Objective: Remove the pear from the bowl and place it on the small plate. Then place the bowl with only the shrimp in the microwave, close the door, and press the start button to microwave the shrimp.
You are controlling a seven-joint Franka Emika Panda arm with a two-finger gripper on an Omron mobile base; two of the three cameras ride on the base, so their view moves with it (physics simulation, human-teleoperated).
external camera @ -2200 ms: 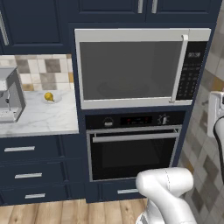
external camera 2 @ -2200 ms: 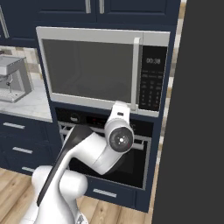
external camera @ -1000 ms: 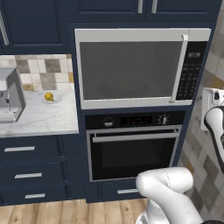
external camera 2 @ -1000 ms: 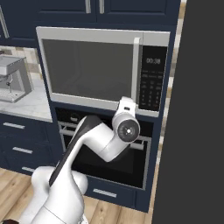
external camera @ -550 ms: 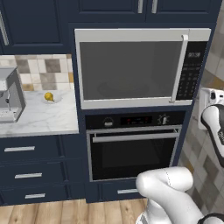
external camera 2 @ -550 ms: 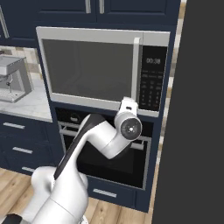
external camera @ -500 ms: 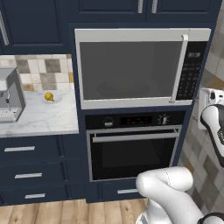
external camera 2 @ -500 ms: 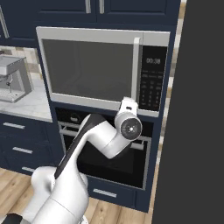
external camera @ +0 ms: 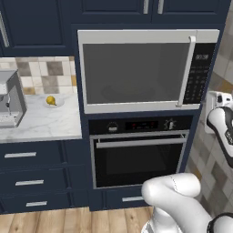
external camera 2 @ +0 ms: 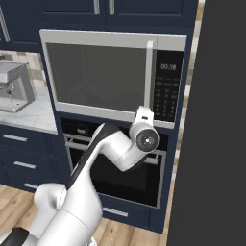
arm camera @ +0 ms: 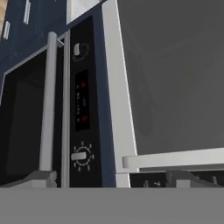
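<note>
The microwave (external camera: 136, 73) has its door (external camera 2: 101, 74) closed, and the long silver handle (external camera 2: 149, 79) stands beside the black control strip (external camera 2: 166, 91). My gripper (arm camera: 113, 180) is open with nothing between its fingers. It hovers just in front of the microwave's lower right corner, by the foot of the handle (arm camera: 175, 159). The yellow pear (external camera: 51, 100) lies on the small plate (external camera: 57, 105) on the marble counter to the left. The bowl and the shrimp are hidden from view.
A black oven (external camera: 139, 154) with a bar handle and knobs sits directly under the microwave. A coffee machine (external camera: 10, 104) stands on the counter (external camera: 41, 125) at the left. A tiled wall closes off the right side. Navy cabinets surround everything.
My hand has crept slightly right and up towards the microwave's lower right corner. The door stays closed and the jaws stay wide.
</note>
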